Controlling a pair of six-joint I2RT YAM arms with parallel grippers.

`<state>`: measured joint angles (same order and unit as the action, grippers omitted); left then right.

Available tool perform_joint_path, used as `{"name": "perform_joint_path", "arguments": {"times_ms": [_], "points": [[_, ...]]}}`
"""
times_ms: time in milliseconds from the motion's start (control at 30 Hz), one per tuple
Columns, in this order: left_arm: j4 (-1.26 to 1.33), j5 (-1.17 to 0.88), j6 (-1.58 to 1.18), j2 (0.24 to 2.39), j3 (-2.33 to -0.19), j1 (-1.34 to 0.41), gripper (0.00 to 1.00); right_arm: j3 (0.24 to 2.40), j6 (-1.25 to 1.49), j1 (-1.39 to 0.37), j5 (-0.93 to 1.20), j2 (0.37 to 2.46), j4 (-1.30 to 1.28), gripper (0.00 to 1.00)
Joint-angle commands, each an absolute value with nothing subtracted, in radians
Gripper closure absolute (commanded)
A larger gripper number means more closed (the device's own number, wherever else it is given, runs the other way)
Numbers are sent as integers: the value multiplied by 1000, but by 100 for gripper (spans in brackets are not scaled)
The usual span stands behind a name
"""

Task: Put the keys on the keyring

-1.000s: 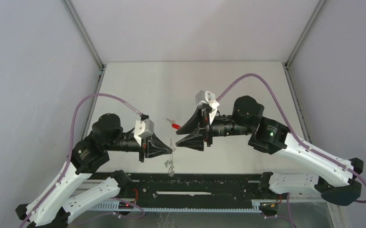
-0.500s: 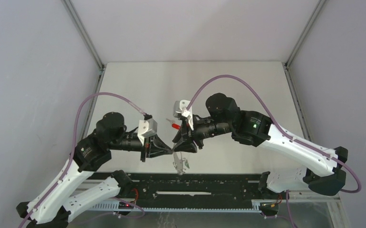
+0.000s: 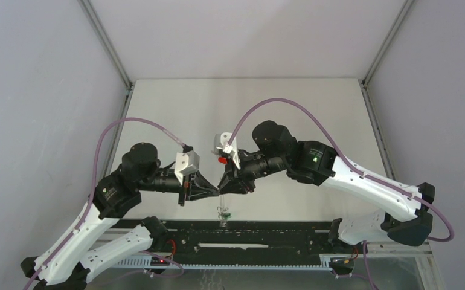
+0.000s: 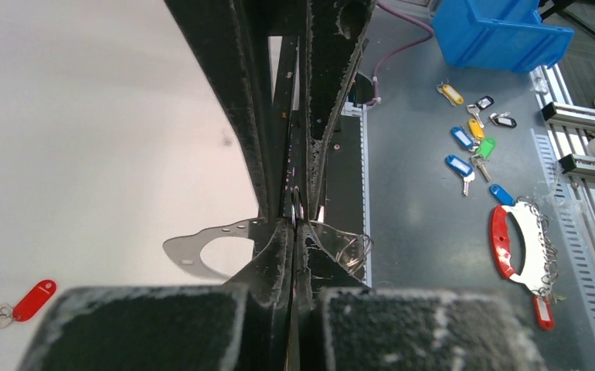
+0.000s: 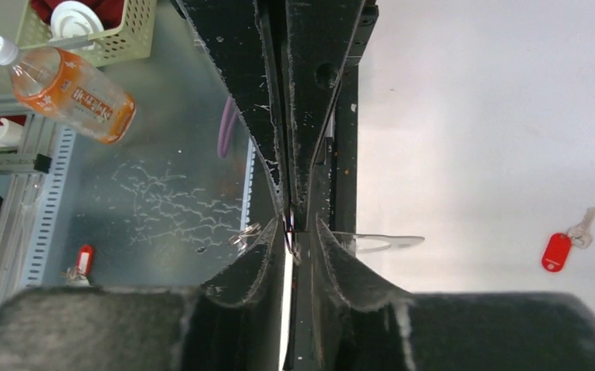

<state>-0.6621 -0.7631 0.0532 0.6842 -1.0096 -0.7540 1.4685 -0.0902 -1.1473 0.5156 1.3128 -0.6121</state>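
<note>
Since a second ago, the right gripper [image 3: 223, 185] has come down to meet the left gripper [image 3: 216, 192], which is clamped on the keyring [image 3: 222, 212]. We cannot tell whether the right jaws grip anything. The thin, limp keyring hangs toward 6 o'clock, with its long axis running 12 to 6. The red key [image 3: 221, 161] lies on the table [image 3: 176, 109] at 12 o'clock from it.

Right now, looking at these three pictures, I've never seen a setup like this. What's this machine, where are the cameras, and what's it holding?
Two robot arms are bolted at the near edge of a table. One picture looks down from above. The other two come from a camera on each wrist, looking along that arm's own fingers. The left end effector is shut on the keyring, which dangles below it. The right end effector has its tips at the same spot; whether it grips is unclear. A red-headed key lies on the table.
</note>
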Motion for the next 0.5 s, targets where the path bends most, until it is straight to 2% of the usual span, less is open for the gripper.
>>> {"name": "perform_joint_path", "arguments": {"times_ms": [0, 67, 100, 200, 267, 333, 400, 467], "points": [[-630, -786, 61, 675, -1062, -749, 100, 1523, -102, -1155, 526, 1315, -597, 84], [-629, -787, 61, 672, -1058, -749, 100, 1516, -100, -1156, 520, 1306, -574, 98], [-628, -787, 62, 671, -1056, -749, 100, 1503, -95, -1157, 518, 1298, -553, 100], [-618, -791, 61, 669, -1049, -749, 98, 1408, -57, -1154, 520, 1243, -429, 100], [-615, -796, 57, 666, -1046, -749, 78, 1329, -26, -1152, 521, 1193, -328, 100], [-619, -803, 62, 660, -1046, -749, 69, 1234, 15, -1148, 531, 1119, -197, 100], [-623, -818, 69, 656, -1044, -749, 68, 1137, 62, -1147, 544, 1066, -48, 100], [-610, -837, 57, 652, -1040, -749, 71, 1081, 108, -1145, 552, 1042, 60, 100]]}}
